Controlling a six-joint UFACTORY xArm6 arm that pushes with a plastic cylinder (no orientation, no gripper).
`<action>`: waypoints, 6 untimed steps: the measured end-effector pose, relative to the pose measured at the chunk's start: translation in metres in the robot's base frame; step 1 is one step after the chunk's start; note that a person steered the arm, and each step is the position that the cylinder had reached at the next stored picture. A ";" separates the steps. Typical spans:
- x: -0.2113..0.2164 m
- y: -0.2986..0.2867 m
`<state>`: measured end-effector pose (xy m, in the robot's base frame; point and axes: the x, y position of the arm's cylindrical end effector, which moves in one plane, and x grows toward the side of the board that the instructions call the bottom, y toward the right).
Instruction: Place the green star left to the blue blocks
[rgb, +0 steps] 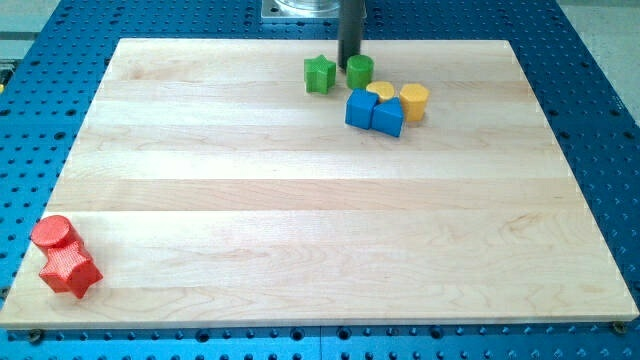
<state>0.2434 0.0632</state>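
Gripperless, my tip (349, 65) rests between the green star (319, 74) and green cylinder (360, 71), seemingly touching the cylinder. Star sits up-left of the two blue blocks (374, 111), near them. Positioning is underway; next, push it down-left.

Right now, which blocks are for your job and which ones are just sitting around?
For the job:
green star
two blue blocks
my tip, just above the green cylinder, right of the star

Just lying about:
green cylinder
two yellow blocks
red cylinder
red star
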 end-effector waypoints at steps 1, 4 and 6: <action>0.007 -0.013; 0.023 -0.084; 0.022 -0.142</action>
